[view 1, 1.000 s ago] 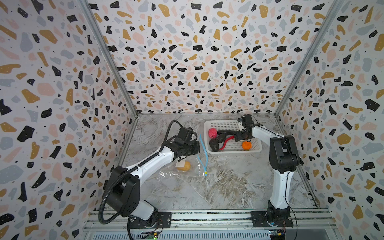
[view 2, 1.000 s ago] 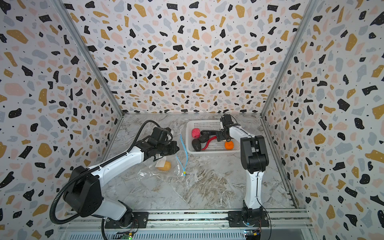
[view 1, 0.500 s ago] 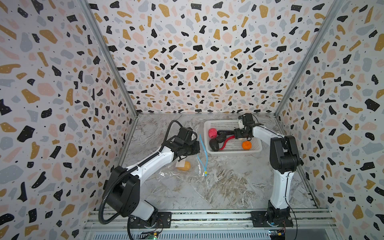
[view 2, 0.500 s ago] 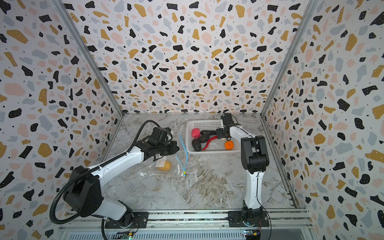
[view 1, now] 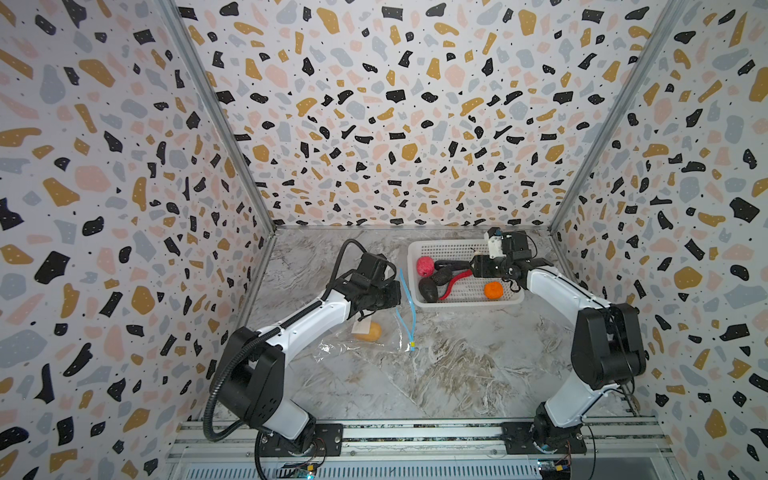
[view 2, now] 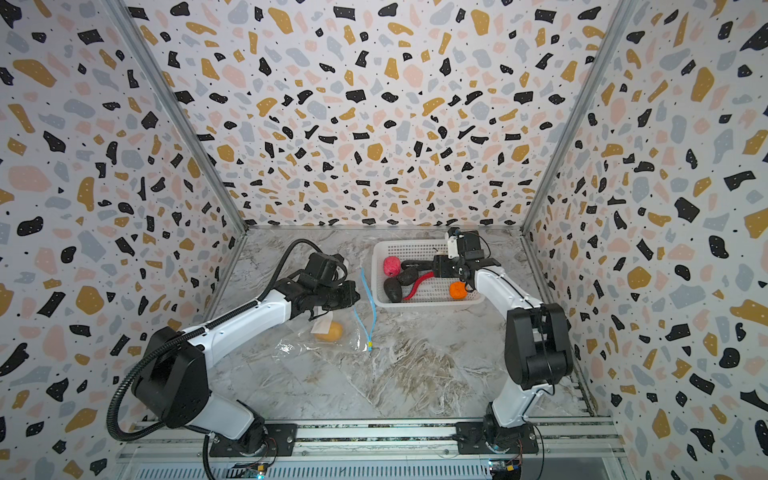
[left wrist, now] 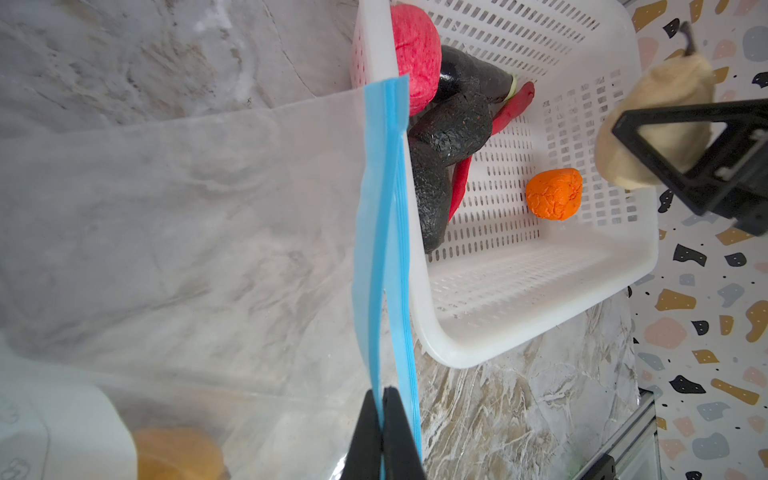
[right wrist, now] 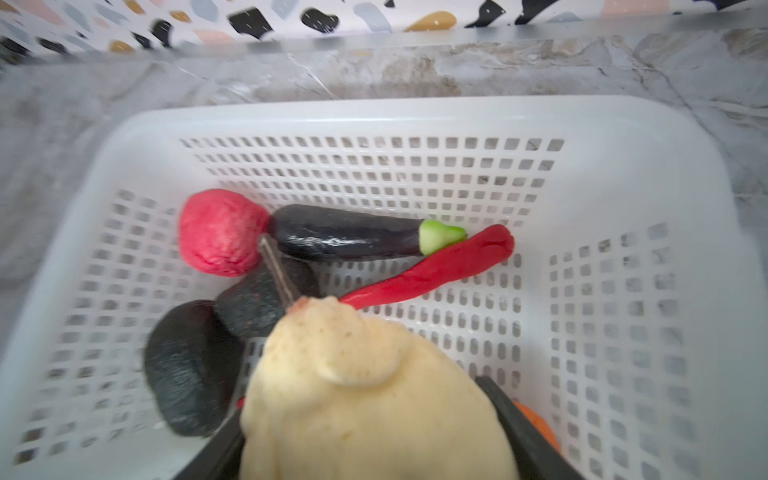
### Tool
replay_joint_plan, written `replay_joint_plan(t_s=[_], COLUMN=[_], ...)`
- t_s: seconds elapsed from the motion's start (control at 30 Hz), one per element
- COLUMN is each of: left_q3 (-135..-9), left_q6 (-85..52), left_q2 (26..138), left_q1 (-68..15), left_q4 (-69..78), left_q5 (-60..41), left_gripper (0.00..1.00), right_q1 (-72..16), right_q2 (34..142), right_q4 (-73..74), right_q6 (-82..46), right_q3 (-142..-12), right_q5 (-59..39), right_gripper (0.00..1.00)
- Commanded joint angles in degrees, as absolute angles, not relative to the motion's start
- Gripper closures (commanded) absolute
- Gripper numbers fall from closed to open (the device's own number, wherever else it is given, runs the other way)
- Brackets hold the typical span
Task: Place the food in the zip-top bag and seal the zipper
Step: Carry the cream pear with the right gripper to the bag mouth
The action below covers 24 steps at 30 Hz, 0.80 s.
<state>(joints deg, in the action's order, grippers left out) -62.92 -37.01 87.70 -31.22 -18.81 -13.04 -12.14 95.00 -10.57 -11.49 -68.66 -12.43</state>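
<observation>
The clear zip-top bag (view 1: 365,345) lies on the marble floor with a yellow-orange ball (view 1: 369,331) inside. My left gripper (left wrist: 381,399) is shut on one lip of the light-blue zipper (left wrist: 384,216) and holds it up, so the mouth faces the basket. A yellow end tab (view 1: 412,345) marks the zipper's near end. Over the white basket (view 1: 465,301), my right gripper (right wrist: 370,432) is shut on a cream, pear-shaped food piece (right wrist: 365,395), held above the basket floor. In the basket lie a pink-red ball (right wrist: 222,232), a dark eggplant (right wrist: 345,232), a red chili (right wrist: 436,266), dark pieces (right wrist: 191,365) and an orange ball (left wrist: 552,193).
The basket stands at the back right, close to the back wall (view 1: 407,124) and the right wall. The bag's mouth edge almost touches the basket's left rim (left wrist: 376,50). Open marble floor (view 1: 457,382) lies in front, towards the rail with the arm bases.
My right gripper's jaws have closed in on the cream food piece over the basket. The left arm and the bag have not moved.
</observation>
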Motion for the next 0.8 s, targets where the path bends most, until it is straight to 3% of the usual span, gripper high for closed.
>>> replay_joint_plan(t_s=[0.0,0.43,0.77], left_q3=[-65.06,-66.31,-65.94], left_q6=[-36.36,-36.87,-37.51], left_q2=[88.11,88.16,85.85], left_q1=[-31.05,-31.04,-31.03], left_q4=[-17.61,-17.54,-18.28], left_q5=[-13.34,-12.59,-12.48], left_gripper=[1.0,1.0,1.0], right_q1=[-13.97,-27.66,-36.29], right_q2=[90.91,84.12,86.7], right_q4=[-7.3,-3.17,3.0], right_q6=[-15.21,-21.93,-24.84], right_q3=[-65.44,-59.45,-60.34], right_q5=[-18.97,-23.61,-28.87], right_gripper=[0.38,0.38,0.42])
